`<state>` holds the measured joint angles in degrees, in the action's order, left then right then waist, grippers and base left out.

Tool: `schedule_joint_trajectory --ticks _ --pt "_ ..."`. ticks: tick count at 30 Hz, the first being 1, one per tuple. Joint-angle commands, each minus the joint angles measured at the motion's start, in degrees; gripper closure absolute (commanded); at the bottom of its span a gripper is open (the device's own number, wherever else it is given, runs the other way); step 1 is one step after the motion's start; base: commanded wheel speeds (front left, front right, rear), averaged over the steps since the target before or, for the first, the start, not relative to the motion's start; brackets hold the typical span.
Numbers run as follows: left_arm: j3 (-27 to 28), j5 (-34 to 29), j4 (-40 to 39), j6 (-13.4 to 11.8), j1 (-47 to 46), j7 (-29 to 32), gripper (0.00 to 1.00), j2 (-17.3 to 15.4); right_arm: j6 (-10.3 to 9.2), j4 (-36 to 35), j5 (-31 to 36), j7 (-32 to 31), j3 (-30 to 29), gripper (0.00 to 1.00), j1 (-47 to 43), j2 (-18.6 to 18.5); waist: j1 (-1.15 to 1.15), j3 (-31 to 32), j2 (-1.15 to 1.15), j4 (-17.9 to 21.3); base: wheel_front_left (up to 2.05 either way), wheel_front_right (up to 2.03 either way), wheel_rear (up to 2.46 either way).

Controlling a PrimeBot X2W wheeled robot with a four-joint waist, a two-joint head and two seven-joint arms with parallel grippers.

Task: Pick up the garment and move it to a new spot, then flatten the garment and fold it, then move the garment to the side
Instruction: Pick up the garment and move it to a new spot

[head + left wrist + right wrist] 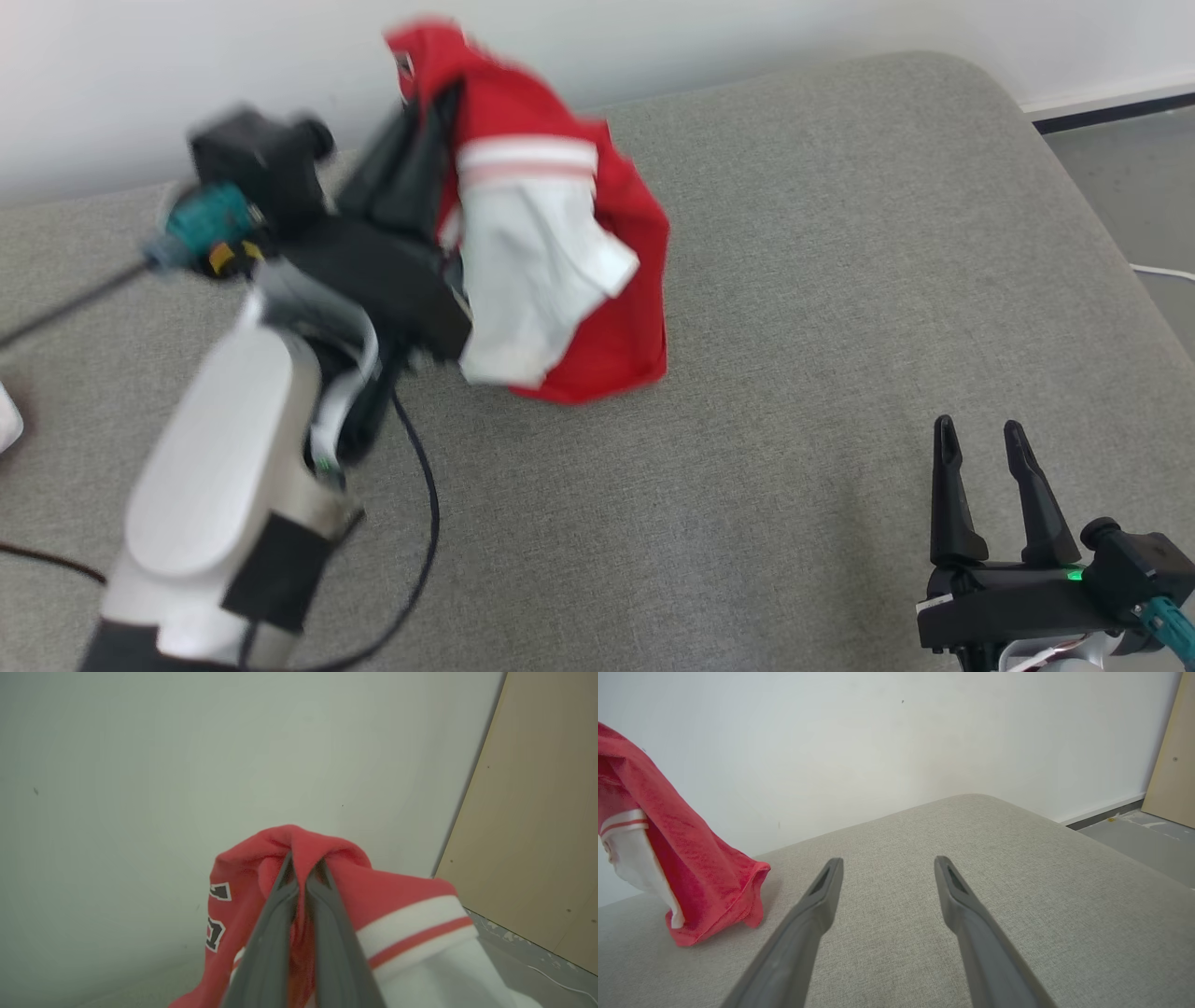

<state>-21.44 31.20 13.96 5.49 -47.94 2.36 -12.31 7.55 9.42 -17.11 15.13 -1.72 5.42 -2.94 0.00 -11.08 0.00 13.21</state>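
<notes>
A big grey cushion (822,392) takes up the middle. A white wall (140,56) runs along the top. At the right edge, a thin white cord (1162,272) lies on the grey floor (1134,187).

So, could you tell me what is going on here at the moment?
The robot's left gripper is shut on a bunched fold of the red and white garment and holds it up over the grey cushioned surface. Most of the cloth hangs below the grip, and its lower edge seems to be brushing the surface. The right gripper is open and empty, low at the near right, well apart from the garment. Nothing is flattened or folded yet.
</notes>
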Motion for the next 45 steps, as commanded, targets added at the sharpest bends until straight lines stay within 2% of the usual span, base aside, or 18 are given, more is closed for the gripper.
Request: schedule_joint_trajectory --ticks 1,6,11,12,13,17,21,27,31,35,41,45 --pt "-0.1 0.3 0.4 -0.1 1.6 -0.2 1.00 0.0 -0.12 -0.2 -0.3 0.0 -0.1 0.00 -0.7 0.1 0.00 -0.1 0.00 0.2 0.00 0.00 0.00" --pt "-2.3 1.5 5.9 -1.5 13.2 -3.8 1.00 2.9 -0.12 0.5 -0.8 0.0 0.6 0.00 -0.1 0.1 0.00 -0.1 0.00 -0.2 0.00 0.00 0.00" --pt "-5.1 0.7 11.7 -1.5 19.3 -7.3 1.00 5.0 -0.12 0.8 -0.3 0.0 0.7 0.00 0.0 0.0 0.00 0.1 0.00 -1.6 0.00 0.00 0.00" --pt "-5.5 0.4 12.5 -1.3 19.6 -8.0 0.63 5.3 -0.12 0.9 0.0 0.0 0.5 0.00 0.0 0.0 0.00 0.2 0.00 -1.9 0.00 0.00 0.00" --pt "-6.2 -0.1 13.2 -1.1 19.7 -8.7 0.00 5.6 -0.12 0.9 0.2 0.0 0.1 0.00 0.0 0.1 0.00 0.4 0.00 -2.4 0.00 0.00 0.00" --pt "-6.4 -0.6 13.5 -0.8 18.2 -12.6 0.00 6.1 -0.12 0.4 1.1 0.0 -0.6 0.00 -0.6 0.1 0.00 1.7 0.00 -4.4 0.00 0.00 0.00" --pt "-3.9 -0.8 10.9 -2.0 17.6 -15.8 0.00 5.6 -0.12 -0.3 1.9 0.0 -1.0 0.00 -1.4 0.0 0.00 3.0 0.00 -6.9 0.00 0.00 0.00" --pt "0.5 -3.5 5.3 -4.4 21.4 -17.5 0.00 1.5 -0.12 -1.3 2.5 0.0 -0.9 0.00 -2.1 0.0 0.00 4.6 0.00 -10.1 0.00 0.00 0.00" --pt "6.1 -5.5 -0.2 -5.5 26.9 -17.5 0.00 -0.9 -0.12 -1.5 3.0 0.0 -0.4 0.00 -2.6 0.0 0.00 5.7 0.00 -11.5 0.00 0.00 0.00" --pt "11.2 -7.6 -5.2 -5.0 33.7 -17.6 0.00 -2.1 -0.12 -1.6 3.4 0.0 0.0 0.00 -3.2 0.1 0.00 6.6 0.00 -12.3 0.00 0.00 0.00" --pt "15.9 -9.1 -8.4 -3.6 42.0 -17.6 0.00 -1.1 -0.12 -1.4 3.9 0.0 0.4 0.00 -4.1 0.0 0.00 8.0 0.00 -13.2 0.00 0.00 0.00" --pt "18.5 -10.3 -9.4 -2.6 47.0 -17.6 0.00 0.7 -0.12 -1.1 4.0 0.0 1.0 0.00 -4.9 -0.1 0.00 9.0 0.00 -13.6 0.00 0.00 0.00"
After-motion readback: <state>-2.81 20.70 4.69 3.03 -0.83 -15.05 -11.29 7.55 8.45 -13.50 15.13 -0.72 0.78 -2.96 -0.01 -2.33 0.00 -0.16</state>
